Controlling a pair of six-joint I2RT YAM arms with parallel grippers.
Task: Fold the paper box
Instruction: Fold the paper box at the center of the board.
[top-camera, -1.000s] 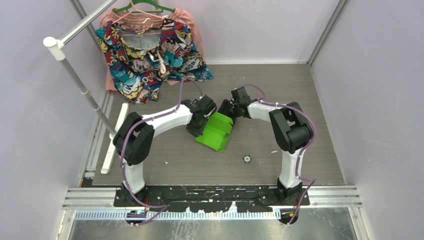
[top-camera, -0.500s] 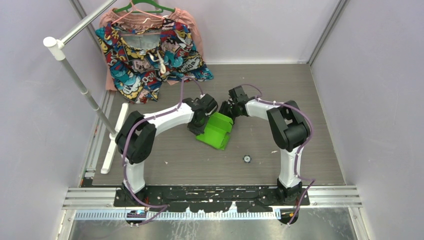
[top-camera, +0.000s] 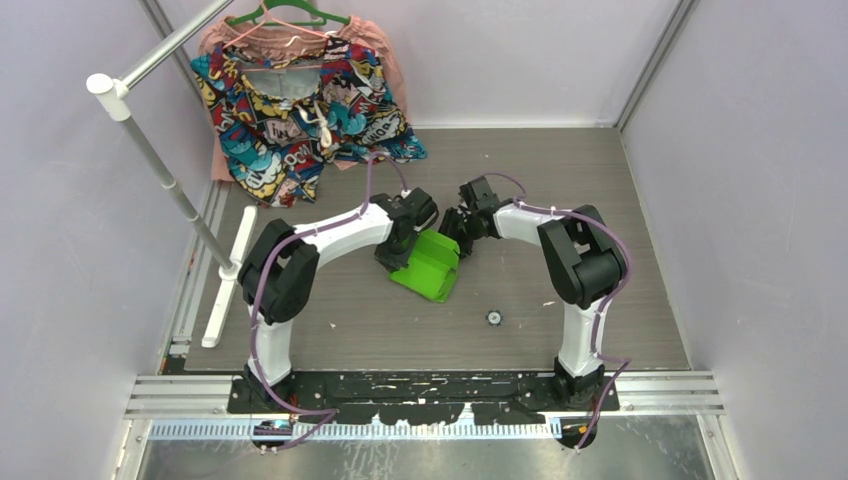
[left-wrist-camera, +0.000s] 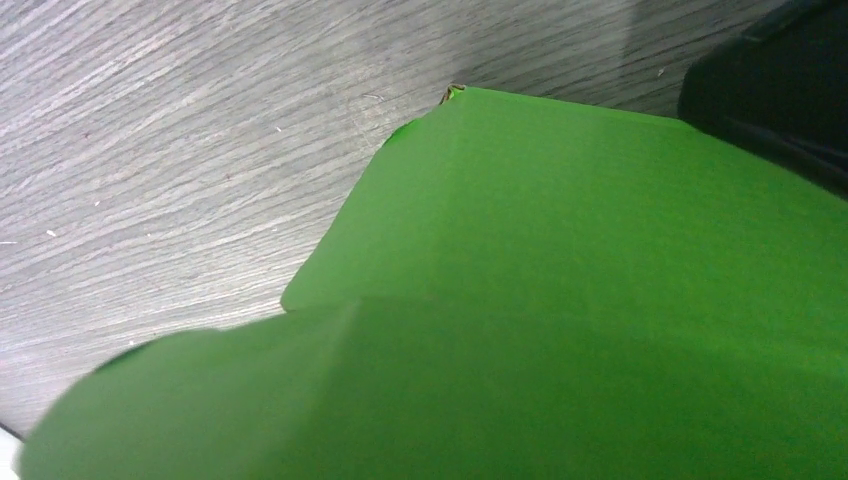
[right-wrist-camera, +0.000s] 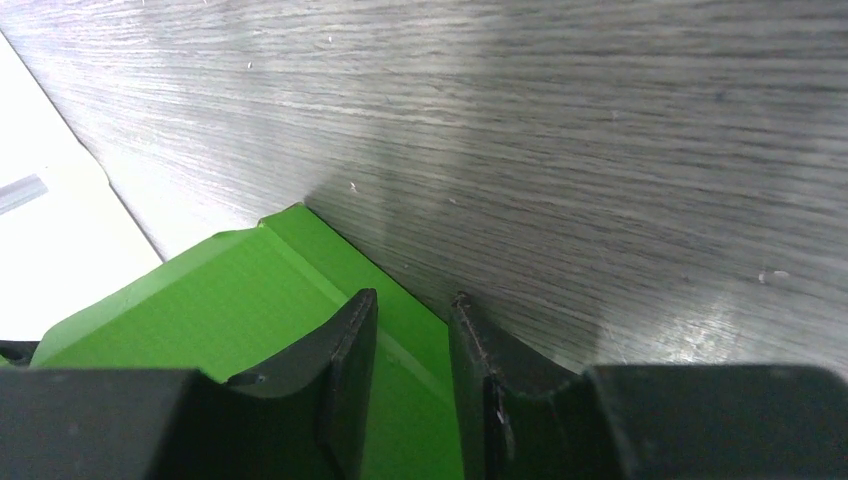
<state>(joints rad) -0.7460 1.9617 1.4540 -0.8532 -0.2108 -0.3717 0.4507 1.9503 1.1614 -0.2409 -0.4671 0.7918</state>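
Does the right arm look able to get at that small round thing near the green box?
Probably yes. The small round thing lies alone on the table, nearer the right gripper than that arm's base, with nothing in the way.

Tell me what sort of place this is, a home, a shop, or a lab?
Probably a robot lab test cell: plain pale walls in metal framing, a left arm and right arm bolted at the near edge of the table, and a patterned garment on a hanger like a prop.
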